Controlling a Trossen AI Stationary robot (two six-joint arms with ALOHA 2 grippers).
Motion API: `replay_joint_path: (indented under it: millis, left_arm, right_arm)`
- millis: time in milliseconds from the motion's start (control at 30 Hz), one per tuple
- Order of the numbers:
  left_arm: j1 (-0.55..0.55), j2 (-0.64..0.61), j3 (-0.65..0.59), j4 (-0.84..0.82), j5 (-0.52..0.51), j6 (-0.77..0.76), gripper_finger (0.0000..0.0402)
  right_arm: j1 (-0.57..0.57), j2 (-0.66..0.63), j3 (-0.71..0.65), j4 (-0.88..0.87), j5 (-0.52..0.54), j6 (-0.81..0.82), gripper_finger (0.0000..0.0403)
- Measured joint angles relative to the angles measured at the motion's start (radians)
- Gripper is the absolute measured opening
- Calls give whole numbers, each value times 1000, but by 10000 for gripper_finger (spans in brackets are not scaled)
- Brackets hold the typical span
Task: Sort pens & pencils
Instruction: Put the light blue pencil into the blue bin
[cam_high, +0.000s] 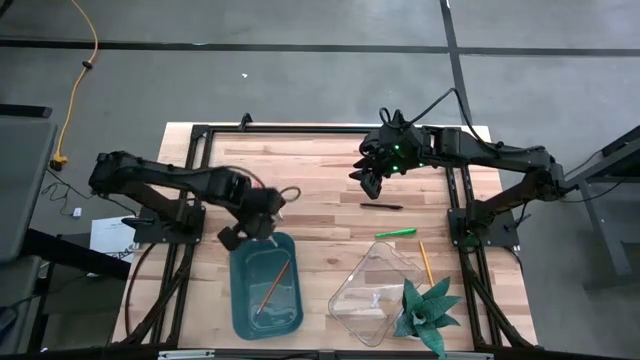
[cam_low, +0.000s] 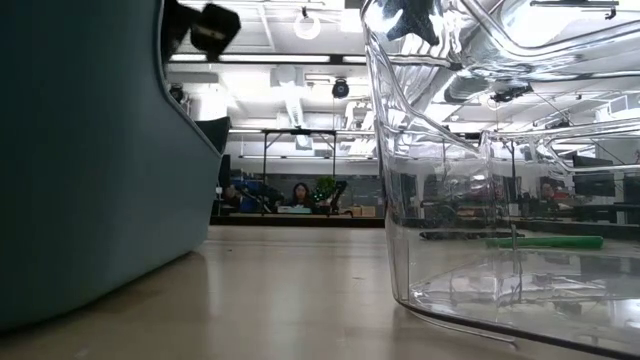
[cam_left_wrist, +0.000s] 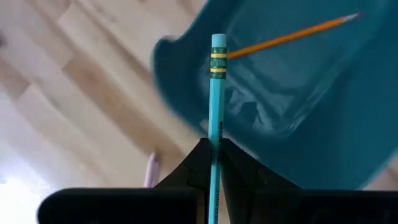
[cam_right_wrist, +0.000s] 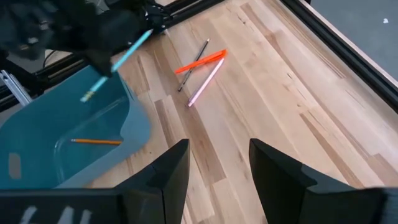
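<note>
Left gripper (cam_left_wrist: 214, 163) clamped on teal pencil (cam_left_wrist: 216, 93), poised over teal bin (cam_high: 266, 290) for drop; orange pencil (cam_high: 272, 285) already inside. Clear bin (cam_high: 375, 295) beside, seemingly for pens. Black pen (cam_high: 381, 206), green pen (cam_high: 395, 233) loose on wooden table (cam_high: 320, 165). Right gripper (cam_right_wrist: 219, 163) partly open, holding nothing, hovering mid-table. Open lab behind.

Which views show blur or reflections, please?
Left wrist view: the teal pencil is sharp, the teal bin behind it is soft. Low view: the clear container mirrors ceiling lights. Right wrist view: the left gripper is blurred.
</note>
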Motion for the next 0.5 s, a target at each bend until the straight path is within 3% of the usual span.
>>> replay_joint_path:
  millis: [200,500]
  left_arm:
    - [-125,5,24,71,2,-126,14]
    - [-212,51,25,136,51,-248,14]
  right_arm:
    - [0,0,0,-5,-13,-20,158]
    - [0,0,0,-8,-49,-53,158]
